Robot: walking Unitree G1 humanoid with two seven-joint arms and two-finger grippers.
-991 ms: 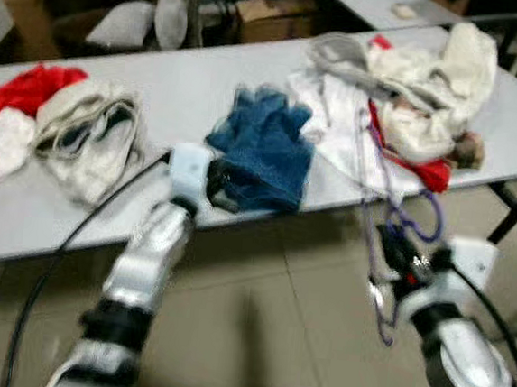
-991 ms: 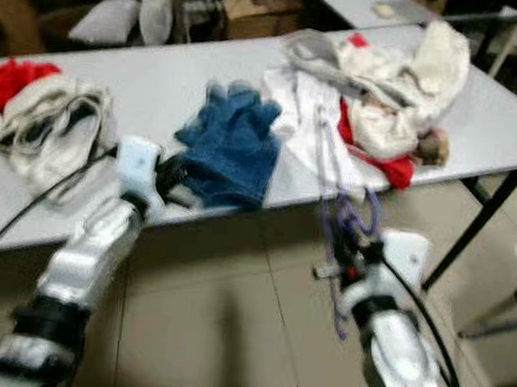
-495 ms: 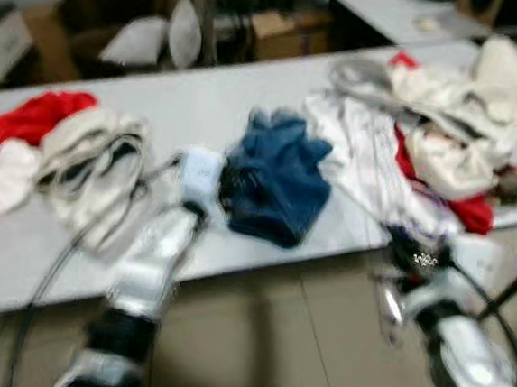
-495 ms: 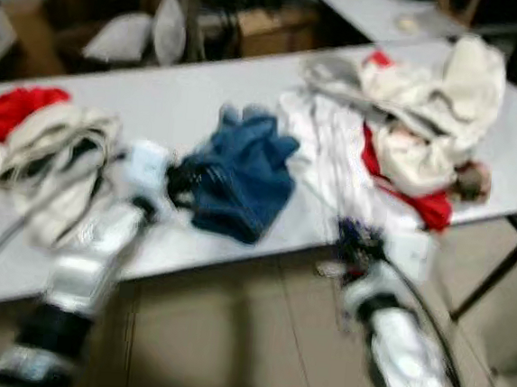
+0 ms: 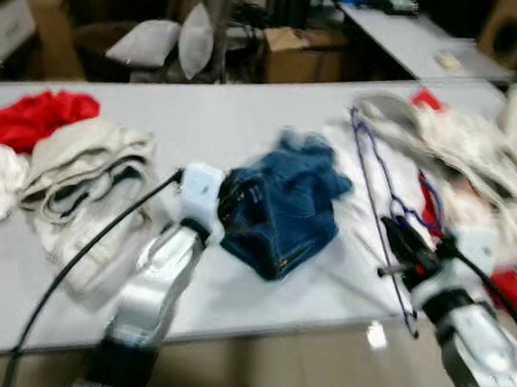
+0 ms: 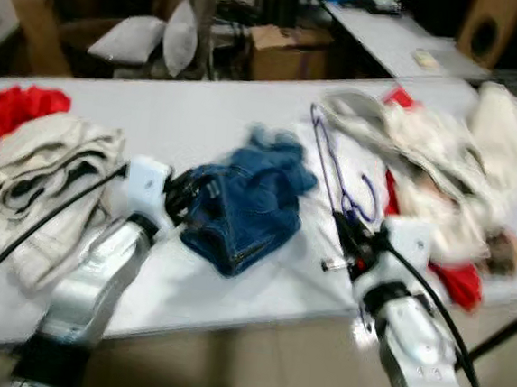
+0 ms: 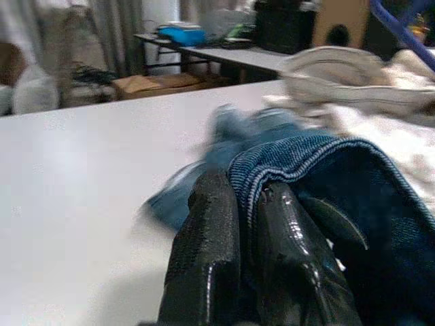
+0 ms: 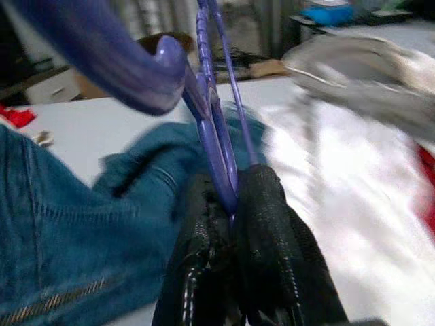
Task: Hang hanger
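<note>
A purple wire hanger stands up over the white table, its hook close to the wrist camera. My right gripper is shut on the hanger's thin wire, above the table's right half. A blue denim garment lies bunched at the table's middle. My left gripper is shut on the folded denim edge, which is pinched between its fingers.
Cream clothes and a red cloth lie on the table's left. A heap of white and red clothes covers its right end. Behind the table are pillows, a cardboard box and a second table.
The whole view has shifted and the table looks nearer. Both grippers, earlier at or below the table's front edge, now stand over its top. The denim is more bunched.
</note>
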